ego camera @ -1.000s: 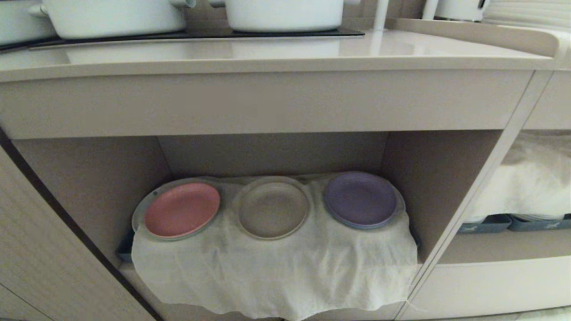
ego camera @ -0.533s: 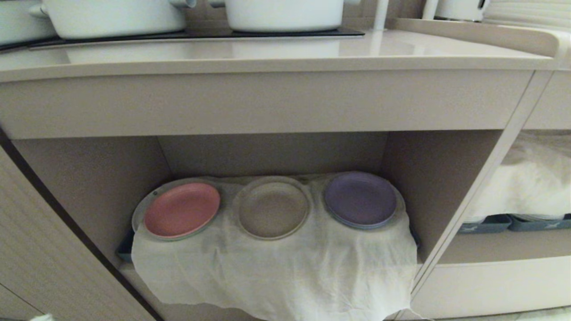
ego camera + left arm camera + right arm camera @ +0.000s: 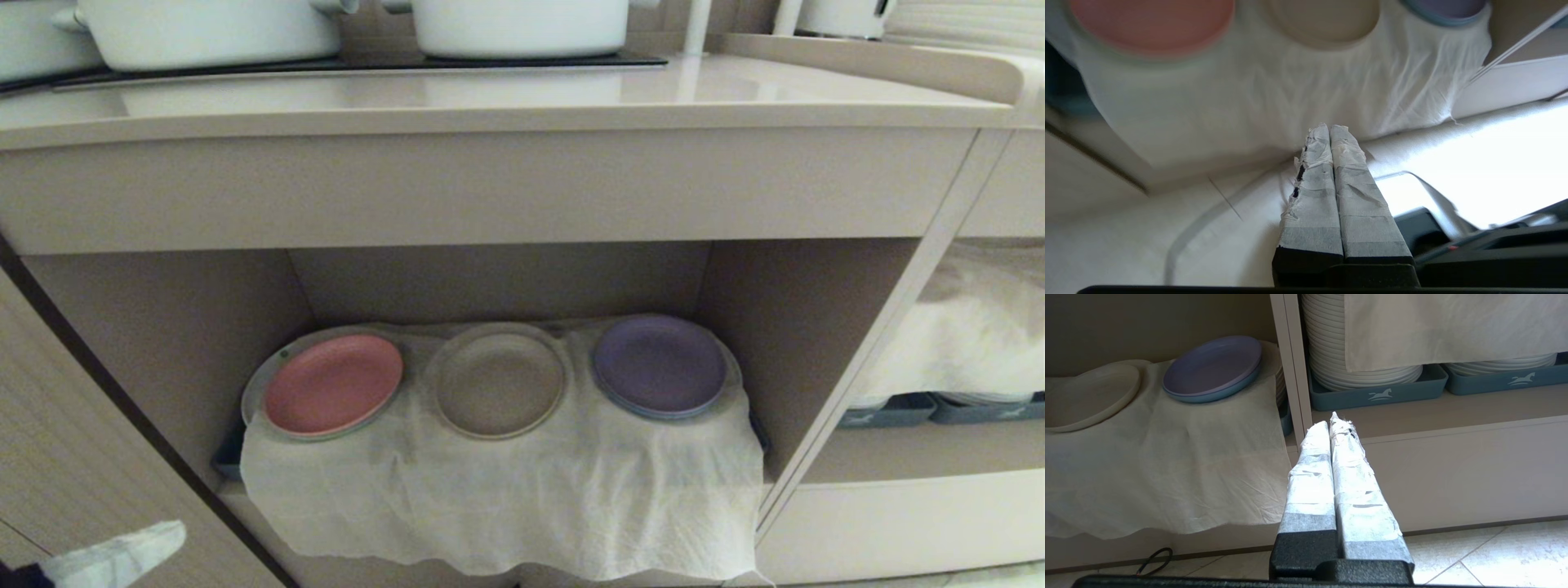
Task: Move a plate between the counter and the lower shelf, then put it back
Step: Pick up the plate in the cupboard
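The cream-beige plate lies on the white cloth in the lower shelf, between a pink plate and a purple plate. The plate also shows in the left wrist view, and the plate in the right wrist view. My left gripper enters at the bottom left corner, low and left of the shelf, shut and empty. The left gripper points toward the cloth's hanging edge. My right gripper is shut and empty, parked low by the divider post. The counter runs above.
White pots stand on the black hob at the back of the counter. To the right, a recess holds stacked white plates in blue trays under another cloth. A dark cable loop lies on the tiled floor.
My left gripper's taped fingertips have moved further into the head view at the bottom left corner. The plates, cloth and right arm have not moved.
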Controlling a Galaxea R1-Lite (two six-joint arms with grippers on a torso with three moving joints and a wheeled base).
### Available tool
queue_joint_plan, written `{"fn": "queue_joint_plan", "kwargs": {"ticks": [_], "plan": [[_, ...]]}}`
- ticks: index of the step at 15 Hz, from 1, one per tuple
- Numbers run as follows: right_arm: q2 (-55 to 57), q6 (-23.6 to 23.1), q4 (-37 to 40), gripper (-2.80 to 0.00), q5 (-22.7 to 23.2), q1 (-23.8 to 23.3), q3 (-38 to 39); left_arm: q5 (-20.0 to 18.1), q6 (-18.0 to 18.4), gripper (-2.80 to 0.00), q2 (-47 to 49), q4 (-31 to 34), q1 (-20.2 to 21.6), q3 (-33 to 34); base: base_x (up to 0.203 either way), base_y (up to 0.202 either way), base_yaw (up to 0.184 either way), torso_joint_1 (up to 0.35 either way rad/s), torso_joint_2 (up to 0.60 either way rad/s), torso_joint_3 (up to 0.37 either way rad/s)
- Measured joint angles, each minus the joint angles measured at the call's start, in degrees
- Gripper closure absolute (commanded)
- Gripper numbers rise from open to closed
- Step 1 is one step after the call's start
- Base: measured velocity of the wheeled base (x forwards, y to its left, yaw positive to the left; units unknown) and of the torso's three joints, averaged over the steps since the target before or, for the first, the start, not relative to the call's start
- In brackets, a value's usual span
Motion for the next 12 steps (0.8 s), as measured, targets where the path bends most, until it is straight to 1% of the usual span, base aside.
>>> {"fn": "queue_joint_plan", "kwargs": {"ticks": [2, 4, 7, 9, 10, 12], "plan": [[0.0, 0.0, 0.0, 0.00, 0.0, 0.0, 0.0, -0.1, -1.0, 0.00, 5.0, -0.3, 0.0, -0.4, 0.000, 0.000, 0.000, 0.000, 0.00, 0.000], [0.0, 0.0, 0.0, 0.00, 0.0, 0.0, 0.0, -0.1, -1.2, 0.00, 9.6, -1.9, -0.5, -0.5, 0.000, 0.000, 0.000, 0.000, 0.00, 0.000], [0.0, 0.0, 0.0, 0.00, 0.0, 0.0, 0.0, -0.1, -1.6, 0.00, 16.1, -5.2, -3.2, 0.0, 0.000, 0.000, 0.000, 0.000, 0.00, 0.000], [0.0, 0.0, 0.0, 0.00, 0.0, 0.0, 0.0, 0.0, -3.8, 0.00, 20.8, -10.2, -6.0, 0.4, 0.000, 0.000, 0.000, 0.000, 0.00, 0.000], [0.0, 0.0, 0.0, 0.00, 0.0, 0.0, 0.0, 0.2, -5.4, 0.00, 23.6, -13.6, -7.6, 0.5, 0.000, 0.000, 0.000, 0.000, 0.00, 0.000], [0.0, 0.0, 0.0, 0.00, 0.0, 0.0, 0.0, 1.6, -8.4, 0.00, 29.0, -20.2, -10.0, 0.7, 0.000, 0.000, 0.000, 0.000, 0.00, 0.000]]}}
